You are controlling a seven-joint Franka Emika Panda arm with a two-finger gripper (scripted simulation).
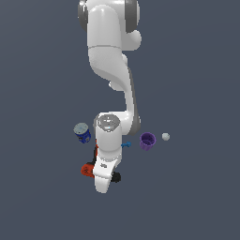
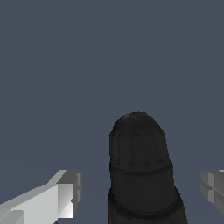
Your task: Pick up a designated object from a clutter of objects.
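Observation:
The orange-red and black drill (image 1: 87, 169) lies on the grey floor, mostly covered by my arm's hand in the exterior view. Only its orange end, a black tip (image 1: 116, 177) and a strip of its black and red handle stick out on either side. In the wrist view the drill's black nose (image 2: 139, 166) fills the space between my fingers. My gripper (image 2: 141, 188) is open, one finger (image 2: 65, 197) on each side of the nose with gaps to both. No contact with the drill shows. The fingertips are hidden in the exterior view.
A blue can with a grey lid (image 1: 83, 132) stands just behind the drill on the exterior view's left. A tiny blue piece (image 1: 125, 145), a purple cup (image 1: 147, 141) and a small white ball (image 1: 165, 136) lie toward the right.

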